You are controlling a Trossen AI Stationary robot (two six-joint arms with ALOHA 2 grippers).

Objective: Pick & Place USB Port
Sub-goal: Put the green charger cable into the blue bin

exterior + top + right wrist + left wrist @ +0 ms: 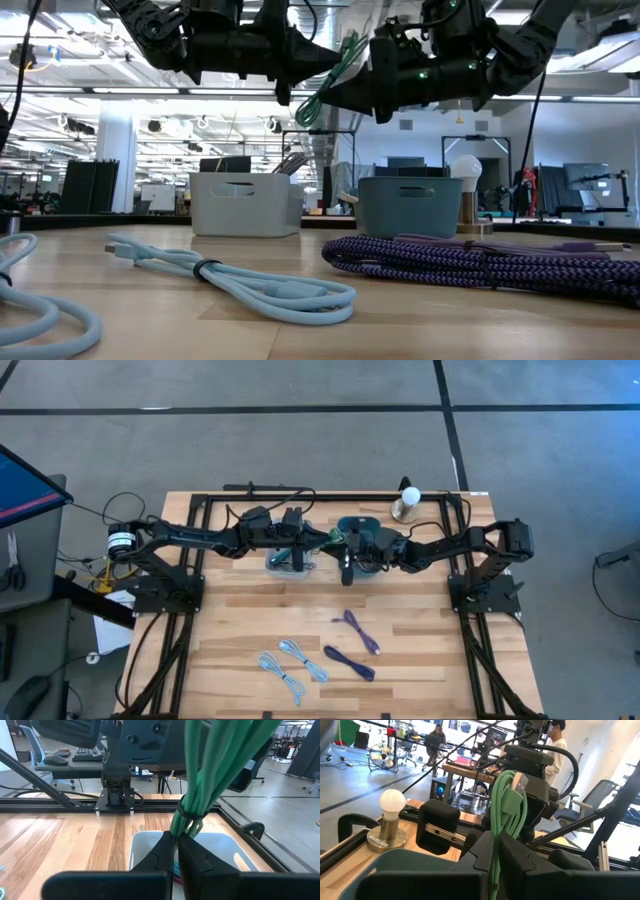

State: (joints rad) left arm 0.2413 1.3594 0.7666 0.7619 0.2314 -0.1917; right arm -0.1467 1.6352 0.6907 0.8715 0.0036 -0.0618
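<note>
Both arms reach inward over the far half of the table [420, 645] and meet above the two bins, held well clear of the tabletop. Left gripper [318, 537] comes in level from the left side, its fingers [517, 855] pressed together on one end of a bundled green cable [509, 807]; the bundle rises straight out from between them in its wrist view. Right gripper [347, 541] comes in from the opposite side, just beside the left one, fingers [196, 862] pinched on the other end of the same green cable at its tie; in the low view the cable hangs as a loop between the two grippers. Under the left gripper sits the white bin [245, 203]; something small and coloured lies inside it, too little showing to say what. Under the right gripper sits the teal bin [410, 206]; its contents cannot be made out. Beyond the right gripper, at the far edge, a light bulb on a round stand [407, 501] stands upright. On the near side of both grippers, well apart from them, lie two pale blue cables [293, 667] and two purple cables [355, 643], flat on the wood.
</note>
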